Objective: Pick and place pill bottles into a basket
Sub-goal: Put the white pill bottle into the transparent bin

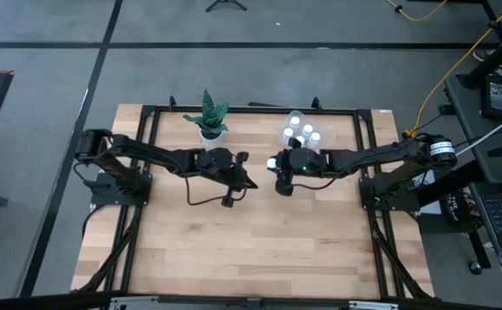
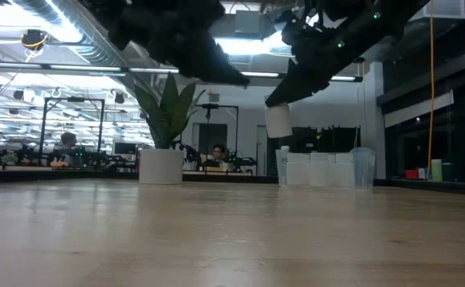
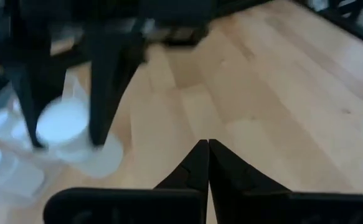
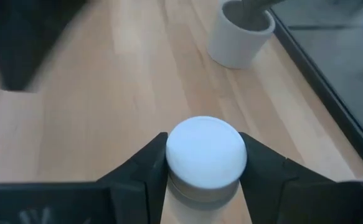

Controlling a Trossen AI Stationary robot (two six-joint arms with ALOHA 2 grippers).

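So here's what we see: the right gripper (image 4: 205,177) has its jaws clamped on one pill bottle (image 4: 206,155), one finger on each side just below the white cap, and the bottle hangs clear above the tabletop (image 1: 259,232). In the low view that same bottle (image 2: 278,121) dangles under the right arm with open air between it and the wood.

The basket (image 1: 302,131) sits just beyond the right jaws, toward the far edge of the tabletop, with several other pill bottles already standing inside it. From table height we can make out the clear tray (image 2: 328,169) with white bottles lined up in it, below and a bit to the side of the held one.

The left gripper (image 3: 207,165) has its jaws fully together, tips touching, with nothing between them. It hovers over bare wood near the middle of the tabletop, close to the right jaws.

The white pot with a green plant (image 1: 210,122) stands behind the left jaws, well apart from the basket.
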